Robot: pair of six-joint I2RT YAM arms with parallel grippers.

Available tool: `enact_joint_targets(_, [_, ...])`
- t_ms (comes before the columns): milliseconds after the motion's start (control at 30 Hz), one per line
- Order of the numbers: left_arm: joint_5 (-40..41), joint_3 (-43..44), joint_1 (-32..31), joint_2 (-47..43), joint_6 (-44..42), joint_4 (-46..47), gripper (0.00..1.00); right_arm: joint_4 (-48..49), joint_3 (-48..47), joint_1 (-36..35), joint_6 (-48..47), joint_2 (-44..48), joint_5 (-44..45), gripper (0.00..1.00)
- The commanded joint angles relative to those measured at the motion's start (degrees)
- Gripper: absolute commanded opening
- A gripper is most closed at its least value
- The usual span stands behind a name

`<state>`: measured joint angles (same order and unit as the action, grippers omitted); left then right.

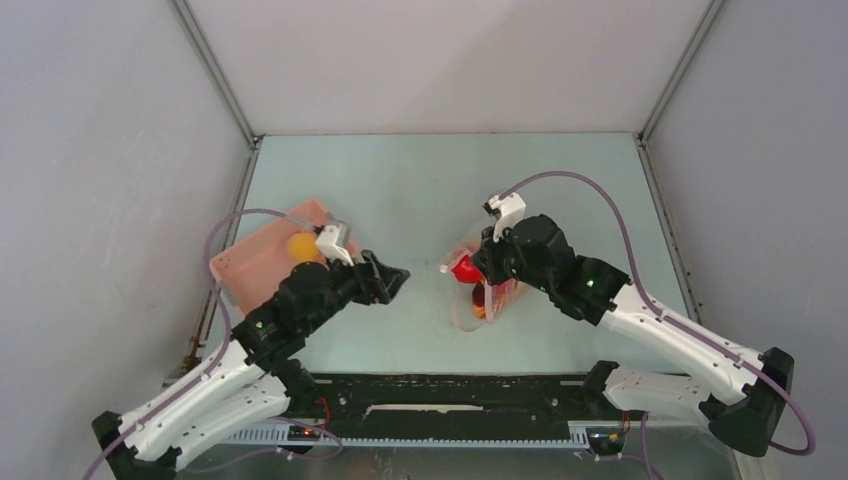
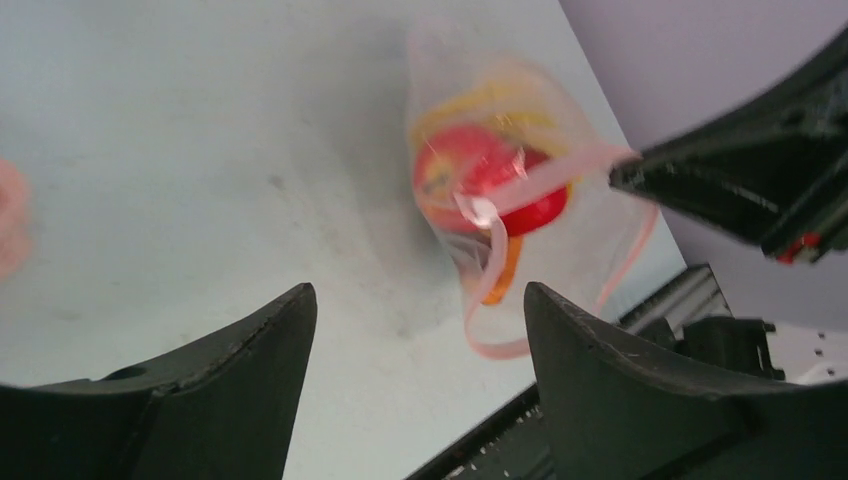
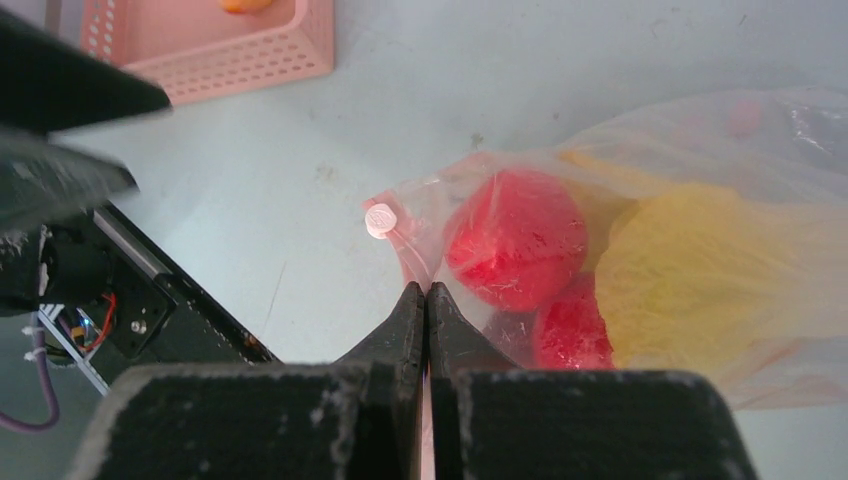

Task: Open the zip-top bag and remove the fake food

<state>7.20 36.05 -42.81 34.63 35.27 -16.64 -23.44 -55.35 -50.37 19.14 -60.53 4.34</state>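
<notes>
Right gripper [image 3: 426, 292] jaws pinching zip-top bag [image 3: 720, 130] edge, red fake food [image 3: 515, 240] inside, left gripper [image 2: 418, 300] jaws spread, apart from bag, over desk [image 1: 420, 190]

This is a robotics lab test cell rather than a lived-in room. A pale green worktop [image 1: 420, 180] is boxed in on 3 sides by plain grey panels [image 1: 100, 150], joined at the back corners by bare metal struts [image 1: 215, 70]. 2 black-and-white robot arms, the left arm [image 1: 230, 370] and the right arm [image 1: 660, 325], are bolted to a black rail [image 1: 450, 385] at the near edge. Purple cables [image 1: 620, 220] loop from them, and exposed wiring [image 3: 85, 320] sits beside the rail. The things on the worktop are props: a pink slatted basket [image 1: 255, 265] and a clear zip-top bag [image 1: 462, 305] of plastic fake food [image 1: 464, 269].
</notes>
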Motion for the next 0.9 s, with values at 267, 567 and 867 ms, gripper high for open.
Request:
enact_joint_targets(267, [15.0, -4.1, -21.1, 14.1, 6.5, 23.5, 0.65, 6.9, -2.7, 0.5, 3.9, -1.3, 0.9, 0.0])
enact_joint_targets(567, [20.7, -5.0, -25.5, 23.4, 8.1, 32.7, 0.6, 7.6, -2.7, 0.7, 4.3, -2.3, -0.3, 0.0])
enact_joint_targets(867, [19.1, -4.5, -25.8, 33.4, 9.0, 43.4, 0.51, 7.3, -2.7, 0.7, 5.1, -2.9, -1.1, 0.0])
